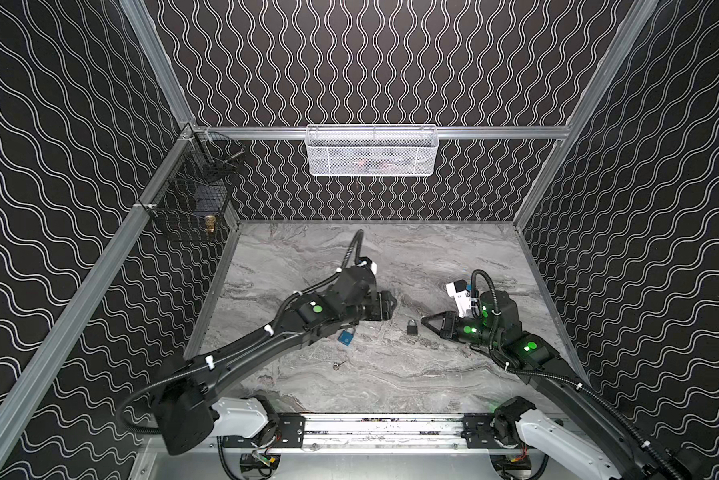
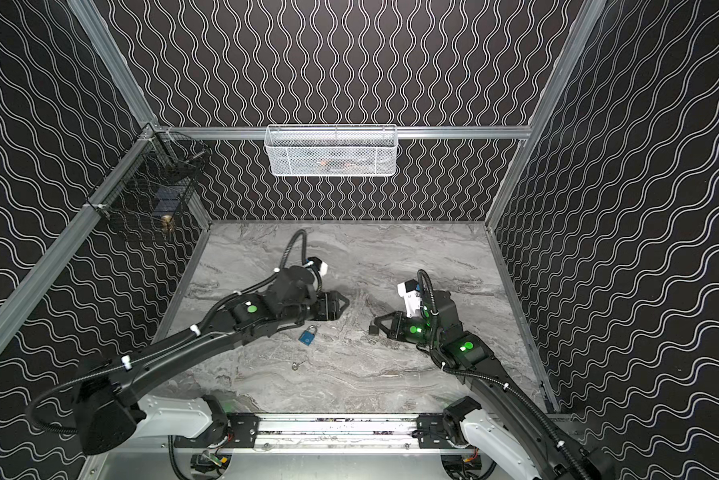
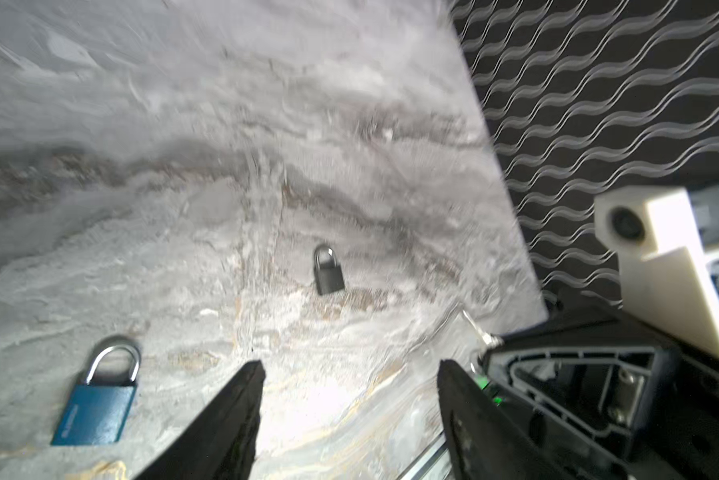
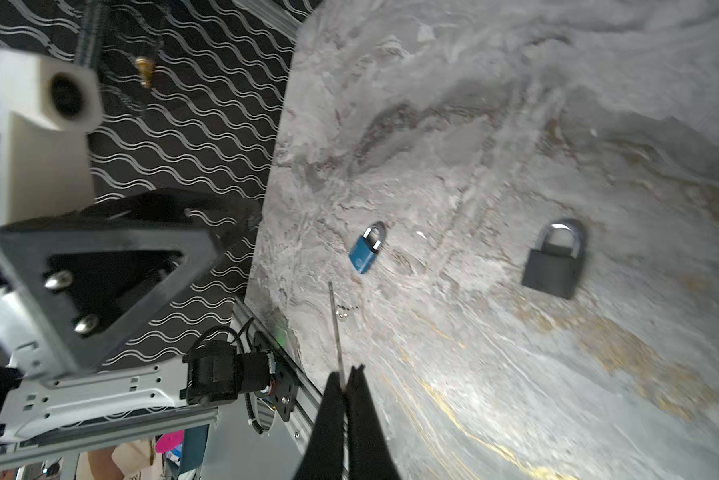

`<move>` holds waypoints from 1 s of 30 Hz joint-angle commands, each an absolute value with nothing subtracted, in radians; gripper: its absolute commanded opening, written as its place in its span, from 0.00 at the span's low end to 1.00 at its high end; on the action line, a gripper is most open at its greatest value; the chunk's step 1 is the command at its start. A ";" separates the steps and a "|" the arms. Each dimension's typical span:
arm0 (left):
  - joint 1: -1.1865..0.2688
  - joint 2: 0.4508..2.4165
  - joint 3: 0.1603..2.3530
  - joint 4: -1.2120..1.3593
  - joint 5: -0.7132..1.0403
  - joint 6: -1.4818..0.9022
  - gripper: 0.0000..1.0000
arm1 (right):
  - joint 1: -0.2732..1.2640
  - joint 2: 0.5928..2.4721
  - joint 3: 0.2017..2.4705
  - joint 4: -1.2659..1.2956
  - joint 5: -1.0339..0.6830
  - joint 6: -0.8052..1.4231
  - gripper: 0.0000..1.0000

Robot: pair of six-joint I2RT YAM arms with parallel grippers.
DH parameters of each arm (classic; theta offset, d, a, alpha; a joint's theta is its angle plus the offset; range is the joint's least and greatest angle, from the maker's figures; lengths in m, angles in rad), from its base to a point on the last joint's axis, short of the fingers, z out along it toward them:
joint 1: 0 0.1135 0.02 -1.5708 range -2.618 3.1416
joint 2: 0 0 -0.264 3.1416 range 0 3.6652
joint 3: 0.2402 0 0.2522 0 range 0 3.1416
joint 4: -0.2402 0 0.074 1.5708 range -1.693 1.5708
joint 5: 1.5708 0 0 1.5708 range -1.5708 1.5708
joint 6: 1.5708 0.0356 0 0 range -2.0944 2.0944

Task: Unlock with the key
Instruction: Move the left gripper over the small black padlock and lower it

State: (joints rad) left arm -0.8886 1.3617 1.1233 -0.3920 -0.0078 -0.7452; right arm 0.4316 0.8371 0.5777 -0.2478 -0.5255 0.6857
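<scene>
A black padlock lies on the marble table with its shackle closed. A blue padlock lies to its left, beside the left arm. My right gripper is shut on a thin silver key whose blade sticks out past the fingertips, just right of the black padlock. My left gripper hovers open and holds nothing, behind and left of the black padlock. A second small key lies loose nearer the front.
A white mesh basket hangs on the back wall. A black wire basket with a brass piece hangs at the back left corner. Patterned walls close three sides, and a metal rail runs along the front.
</scene>
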 commanded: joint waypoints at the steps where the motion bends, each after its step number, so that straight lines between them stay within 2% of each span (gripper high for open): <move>1: -0.926 1.450 1.195 -0.525 -0.072 -0.695 0.71 | 0.374 0.835 0.535 -0.300 -0.606 0.673 0.00; 17: -1.022 1.961 1.562 -0.666 -0.115 -0.694 0.74 | 0.160 0.908 0.407 -0.296 -0.723 0.614 0.00; 30: -1.046 2.173 1.703 -0.722 -0.163 -0.772 0.72 | 0.132 0.946 0.407 -0.304 -0.750 0.554 0.00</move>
